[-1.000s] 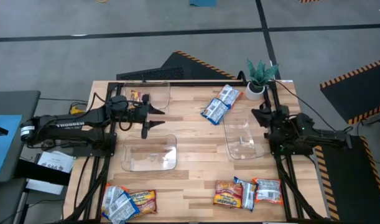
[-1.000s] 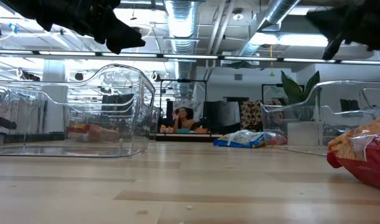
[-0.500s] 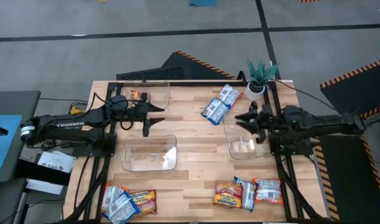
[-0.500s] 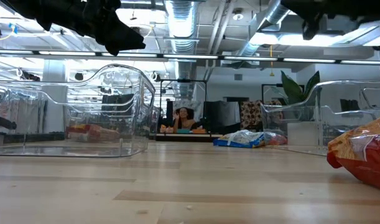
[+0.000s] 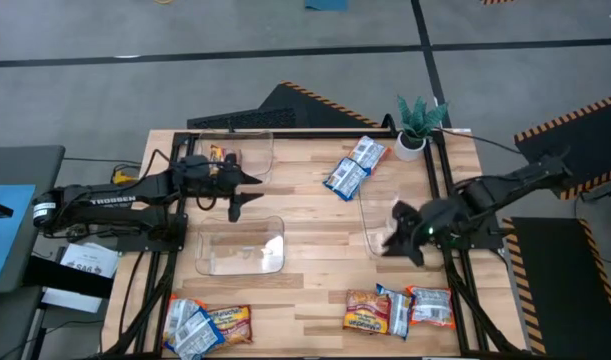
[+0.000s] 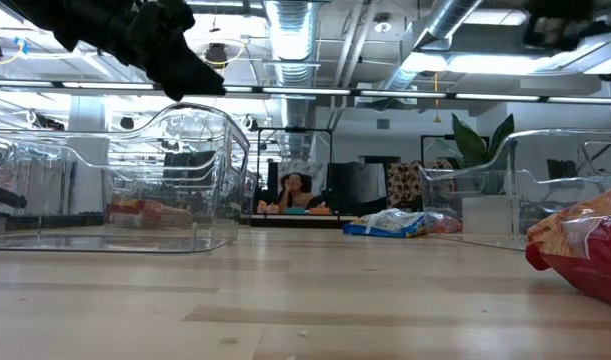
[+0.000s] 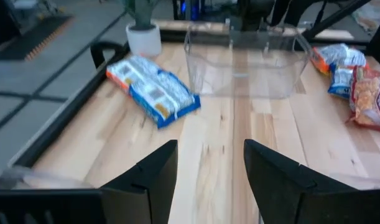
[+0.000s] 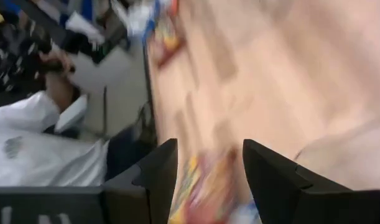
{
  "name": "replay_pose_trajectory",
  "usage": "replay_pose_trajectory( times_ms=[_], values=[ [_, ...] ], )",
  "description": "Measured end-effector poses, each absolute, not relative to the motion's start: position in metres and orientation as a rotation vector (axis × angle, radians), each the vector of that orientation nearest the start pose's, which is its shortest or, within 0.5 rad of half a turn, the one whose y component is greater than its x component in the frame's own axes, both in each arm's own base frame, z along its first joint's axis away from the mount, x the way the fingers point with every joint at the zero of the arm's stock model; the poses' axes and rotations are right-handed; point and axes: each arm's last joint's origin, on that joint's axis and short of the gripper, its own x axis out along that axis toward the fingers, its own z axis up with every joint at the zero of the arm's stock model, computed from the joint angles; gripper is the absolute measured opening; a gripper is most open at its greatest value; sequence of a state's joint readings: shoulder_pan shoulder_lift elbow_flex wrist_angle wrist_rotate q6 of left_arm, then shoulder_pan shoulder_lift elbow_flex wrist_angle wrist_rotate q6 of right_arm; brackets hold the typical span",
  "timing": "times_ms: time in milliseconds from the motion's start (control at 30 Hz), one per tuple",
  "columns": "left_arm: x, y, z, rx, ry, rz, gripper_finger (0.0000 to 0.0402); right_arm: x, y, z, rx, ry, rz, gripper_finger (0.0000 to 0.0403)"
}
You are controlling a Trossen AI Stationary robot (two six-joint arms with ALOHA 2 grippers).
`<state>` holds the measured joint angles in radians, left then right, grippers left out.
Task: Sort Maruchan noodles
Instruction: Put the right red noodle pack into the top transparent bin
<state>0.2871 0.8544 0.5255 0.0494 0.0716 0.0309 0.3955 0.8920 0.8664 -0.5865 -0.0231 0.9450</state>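
Observation:
Two blue-and-white noodle packets (image 5: 352, 165) lie flat at the far middle of the table; they also show in the left wrist view (image 7: 153, 90). Several packets (image 5: 400, 308) lie at the near right and several more (image 5: 205, 322) at the near left. One orange packet (image 5: 220, 155) lies in the far-left clear bin (image 5: 247, 140). My left gripper (image 5: 247, 192) is open and empty in the air between the two left bins. My right gripper (image 5: 390, 235) is open and empty above the right clear bin (image 5: 375, 215); its wrist view is blurred.
A second clear bin (image 5: 240, 250) stands at the near left. A potted plant (image 5: 417, 125) stands at the far right corner. A black frame (image 5: 315, 132) runs along the far edge. A person in white (image 8: 28, 143) shows beside the table.
My right gripper has swung from the table's far right toward the left and then toward the near edge, and now hangs over the right bin, turned toward the near right packets. No packet has moved.

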Motion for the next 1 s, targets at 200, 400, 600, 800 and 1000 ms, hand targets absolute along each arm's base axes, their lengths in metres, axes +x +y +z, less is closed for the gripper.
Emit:
replay_pose_trajectory(
  times_ms=[200, 400, 600, 800, 1000],
  values=[
    [0.182, 0.052, 0.249, -0.072, 0.318, 0.217, 0.0174, 0.167, 0.110, 0.290, 0.990, 0.989, 0.015, 0.0207],
    [0.182, 0.052, 0.250, -0.097, 0.312, 0.225, 0.0174, 0.169, 0.154, 0.254, 1.001, 1.186, -0.137, 0.0207],
    [0.182, 0.052, 0.250, -0.101, 0.312, 0.231, 0.0174, 0.185, 0.180, 0.217, 0.924, 1.255, -0.220, 0.0207],
    [0.182, 0.053, 0.250, -0.095, 0.312, 0.268, 0.0174, 0.210, 0.182, 0.189, 0.893, 1.252, -0.261, 0.0204],
    [0.182, 0.053, 0.250, -0.095, 0.312, 0.268, 0.0174, 0.221, 0.176, 0.176, 0.852, 1.266, -0.305, 0.0191]
  ],
)
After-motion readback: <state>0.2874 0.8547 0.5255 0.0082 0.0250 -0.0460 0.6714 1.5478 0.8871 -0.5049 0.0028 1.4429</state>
